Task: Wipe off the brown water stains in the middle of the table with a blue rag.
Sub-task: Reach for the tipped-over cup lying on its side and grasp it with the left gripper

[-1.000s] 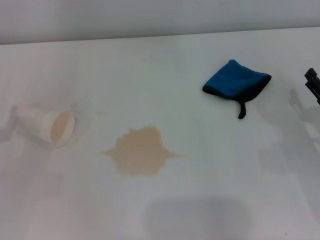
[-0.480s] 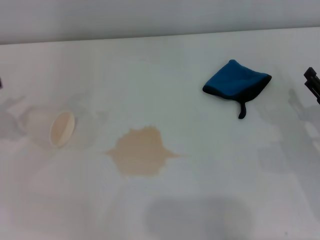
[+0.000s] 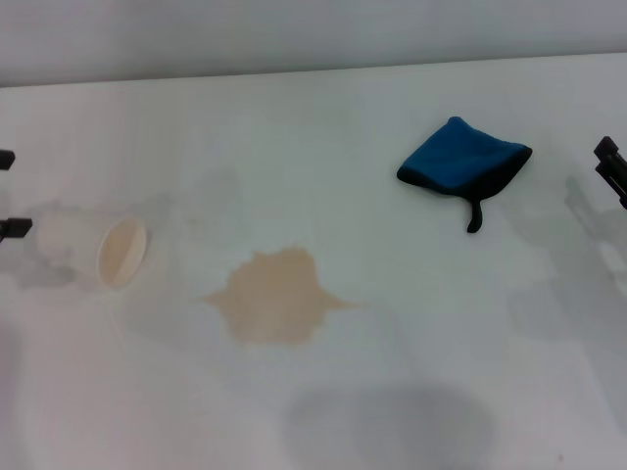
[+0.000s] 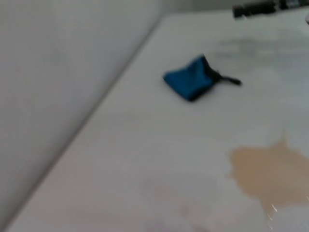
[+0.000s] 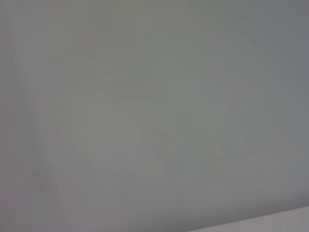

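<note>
The brown water stains form one tan blotch in the middle of the white table; the blotch also shows in the left wrist view. The blue rag lies folded at the back right, its black loop strap toward the front; it also shows in the left wrist view. My left gripper is open at the left edge, well left of the stain. My right gripper sits at the right edge, to the right of the rag and apart from it.
A white paper cup lies on its side left of the stain, its mouth toward the stain, just right of my left gripper. A grey wall runs along the table's far edge. The right wrist view shows only that plain wall.
My left gripper's fingertips have come into view at the left edge, beside the cup. The right gripper, the rag and the stain have not moved.
</note>
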{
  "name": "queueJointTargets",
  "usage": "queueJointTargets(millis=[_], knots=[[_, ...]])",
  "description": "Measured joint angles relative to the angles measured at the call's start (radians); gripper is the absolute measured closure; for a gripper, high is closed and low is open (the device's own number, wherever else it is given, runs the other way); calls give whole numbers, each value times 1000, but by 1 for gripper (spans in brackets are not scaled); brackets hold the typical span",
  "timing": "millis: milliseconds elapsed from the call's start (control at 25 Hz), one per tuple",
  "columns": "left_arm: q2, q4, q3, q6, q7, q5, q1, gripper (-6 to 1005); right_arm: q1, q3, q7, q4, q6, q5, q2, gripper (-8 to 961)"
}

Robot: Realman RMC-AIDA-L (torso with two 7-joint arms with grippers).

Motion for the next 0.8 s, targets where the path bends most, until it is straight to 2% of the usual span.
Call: queueJointTargets(millis=[240,400,560,760,800], knots=[[10,-28,0,-3,-4,211,-95,156,4,-1,57,-6,-17,0,0,82],[6,-29,0,-33,-7,325,-135,155,10,6,60,-6,-39,4,1,83],[-16,-34,0,-77,-20,406,-168,155,11,8,62,-6,-58,5,1,83],[-57,-52,0,-134,-18,474,-211,155,21,9,63,-9,-96,8,0,83],[-71,-64,0,-151,-10,478,-223,155,24,9,64,-9,-105,8,0,83]])
